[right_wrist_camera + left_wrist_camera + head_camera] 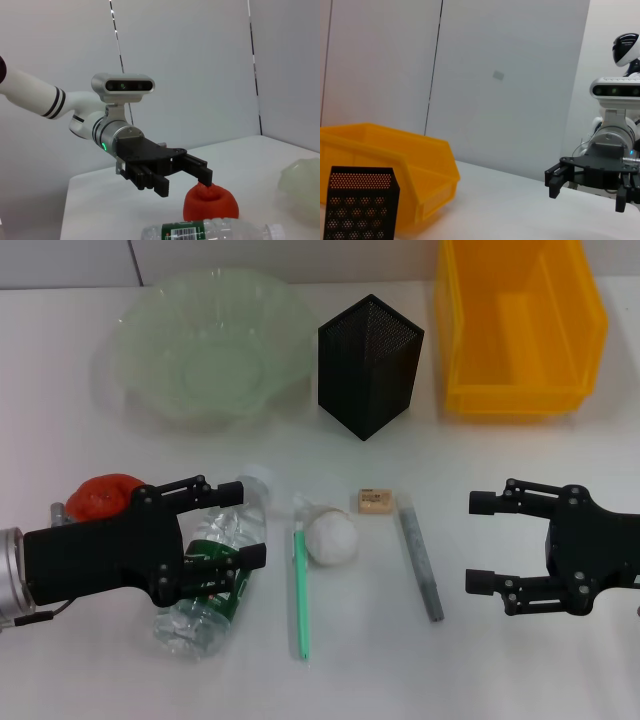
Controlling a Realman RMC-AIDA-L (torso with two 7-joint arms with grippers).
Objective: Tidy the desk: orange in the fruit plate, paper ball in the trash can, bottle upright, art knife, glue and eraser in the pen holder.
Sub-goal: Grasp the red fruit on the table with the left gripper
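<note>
The bottle (215,575) lies on its side at the front left, cap (256,480) pointing away from me. My left gripper (248,523) hovers open just over it, jaws on either side of its upper half. The orange (100,495) sits left of the bottle. The paper ball (332,537), the eraser (375,502), a green art knife (300,585) and a grey glue stick (420,560) lie in the middle. My right gripper (475,540) is open and empty to their right. The fruit plate (205,340), pen holder (370,365) and trash can (520,325) stand at the back.
The right wrist view shows the left gripper (185,181) above the bottle (210,231), with the orange (210,202) behind it and the plate's rim (302,185). The left wrist view shows the trash can (395,160), pen holder (362,205) and right gripper (585,195).
</note>
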